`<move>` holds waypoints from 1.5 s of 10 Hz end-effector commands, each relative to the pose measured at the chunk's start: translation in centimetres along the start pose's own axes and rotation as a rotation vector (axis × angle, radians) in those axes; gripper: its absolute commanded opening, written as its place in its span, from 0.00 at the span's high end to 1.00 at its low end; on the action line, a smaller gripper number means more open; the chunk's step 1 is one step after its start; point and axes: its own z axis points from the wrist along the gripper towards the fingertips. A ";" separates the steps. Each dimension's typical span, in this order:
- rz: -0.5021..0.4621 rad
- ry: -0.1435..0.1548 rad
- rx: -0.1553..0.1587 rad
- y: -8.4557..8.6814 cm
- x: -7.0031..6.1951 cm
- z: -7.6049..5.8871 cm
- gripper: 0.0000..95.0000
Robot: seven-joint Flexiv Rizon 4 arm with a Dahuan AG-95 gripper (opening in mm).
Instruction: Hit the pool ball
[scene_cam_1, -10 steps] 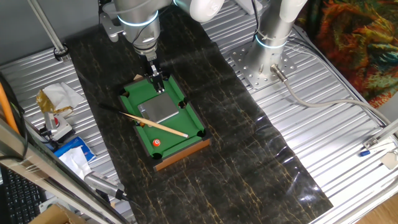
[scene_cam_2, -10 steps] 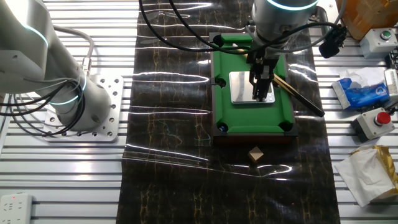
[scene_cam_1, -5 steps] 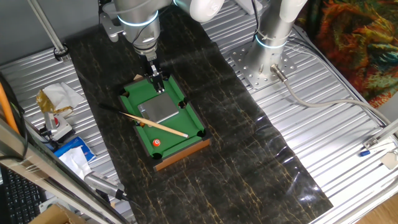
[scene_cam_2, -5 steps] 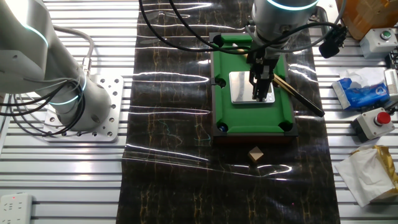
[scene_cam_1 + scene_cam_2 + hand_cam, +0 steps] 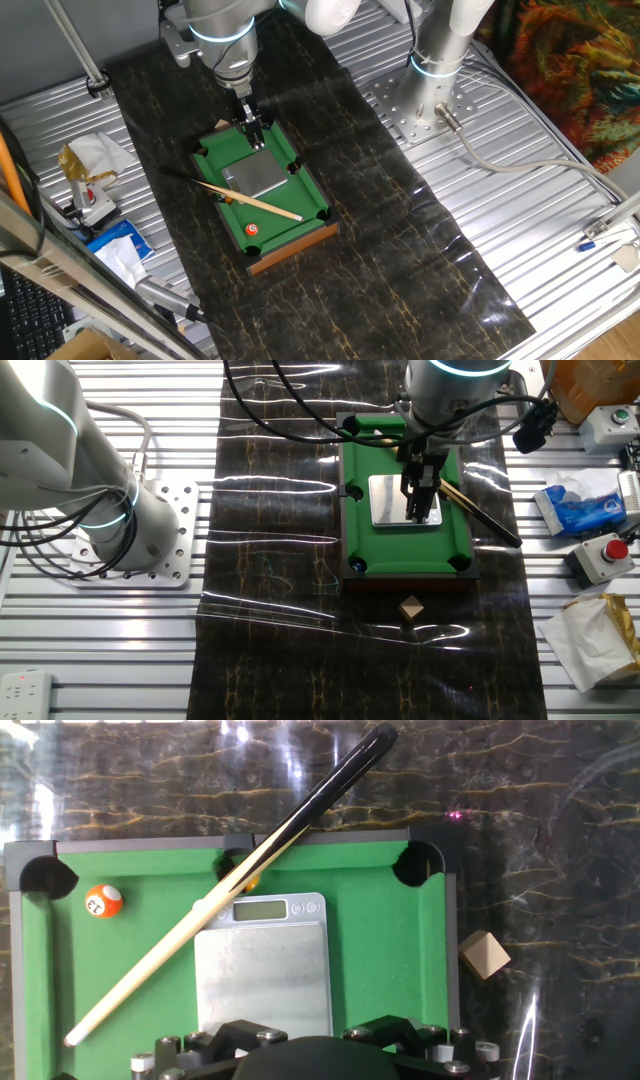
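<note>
Hand (image 5: 257,141) hangs over the far end of the mini pool table (image 5: 214,151), above the small silver scale (image 5: 255,180) that sits mid-felt. Its fingers are apart. Nothing appears to be held.

Pool ball (image 5: 252,230), orange-red with a white spot, lies on the felt at the opposite end of the table from the hand, close to a corner pocket. In the hand view the ball (image 5: 103,901) sits upper left, just beside the corner pocket (image 5: 44,878).

Cue (image 5: 247,201) lies loose and diagonal across the table, between hand and ball. Its pale end rests on the felt on the ball's side; its dark butt overhangs the rail onto the black mat (image 5: 400,240). Long axis runs crosswise to the hand-to-ball line, not toward the ball.

Judgement: the cue is not yet taken up. The coming move turns on reaching past the scale and realigning the cue's axis onto the ball.

A small tan block (image 5: 484,955) lies on the bench mat outside the rail, well apart from the ball.
</note>
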 end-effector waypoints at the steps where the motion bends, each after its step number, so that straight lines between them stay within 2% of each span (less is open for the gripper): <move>1: 0.000 0.000 0.000 0.0 0.0 0.0 1.00; 2: -0.119 -0.070 -0.033 0.0 0.0 0.0 1.00; 3: -0.105 -0.081 -0.222 0.0 0.0 0.0 1.00; 4: -0.037 -0.113 -0.416 0.0 0.0 0.0 1.00; 5: 0.006 -0.121 -0.437 0.0 0.0 0.0 1.00; 6: 0.009 -0.119 -0.319 0.0 0.0 -0.1 1.00; 7: -0.004 -0.108 -0.163 0.0 0.0 -0.1 1.00; 8: -0.007 -0.099 -0.086 0.0 0.0 -0.1 1.00; 9: -0.023 -0.079 0.033 0.0 0.0 -0.1 1.00; 11: -0.044 -0.030 0.147 0.0 -0.2 -0.1 1.00; 12: -0.053 -0.010 0.200 0.0 -0.8 -0.4 1.00; 13: -0.068 0.000 0.217 -0.1 -1.3 -0.5 1.00; 14: -0.125 0.008 0.257 -0.3 -2.5 -1.1 1.00; 15: -0.156 0.011 0.281 -0.5 -2.8 -1.4 1.00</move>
